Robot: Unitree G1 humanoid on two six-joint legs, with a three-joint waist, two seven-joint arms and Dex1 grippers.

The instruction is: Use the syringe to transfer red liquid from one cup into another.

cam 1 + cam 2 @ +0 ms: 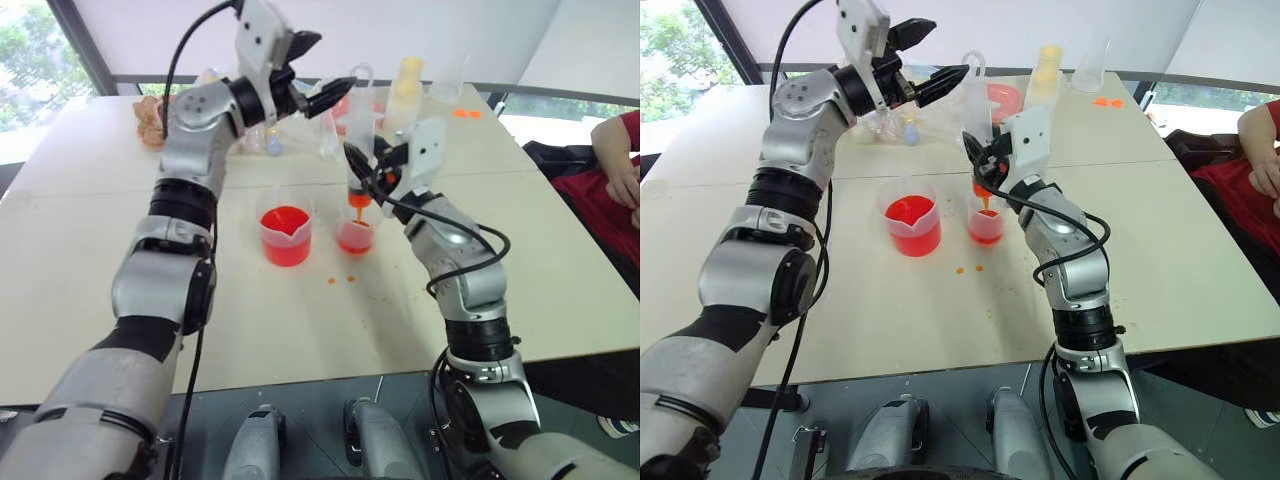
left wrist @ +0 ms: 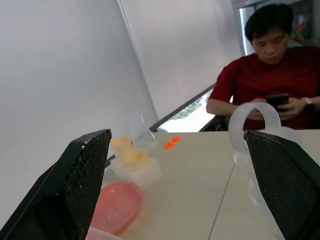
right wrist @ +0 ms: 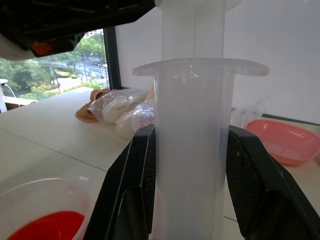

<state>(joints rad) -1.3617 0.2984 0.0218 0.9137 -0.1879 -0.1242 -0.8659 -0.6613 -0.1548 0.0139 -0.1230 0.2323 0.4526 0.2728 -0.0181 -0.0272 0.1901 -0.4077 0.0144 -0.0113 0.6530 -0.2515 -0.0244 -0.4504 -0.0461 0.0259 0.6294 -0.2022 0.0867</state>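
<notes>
Syringe (image 1: 360,150) barrel is standing upright – orange tip down, dipping into the smaller cup (image 1: 355,232), plunger ring up – though the right gripper (image 1: 366,172) is hiding its middle, both fingers (image 3: 135,195) clamping the clear barrel. Red liquid (image 1: 285,246) is sitting in the spouted cup (image 1: 286,229) just beside it on the table (image 1: 560,260). Left gripper (image 1: 315,72) is hanging raised above the cups, forearm angling up, fingers spread wide and gripping nothing – the plunger ring is showing between them.
</notes>
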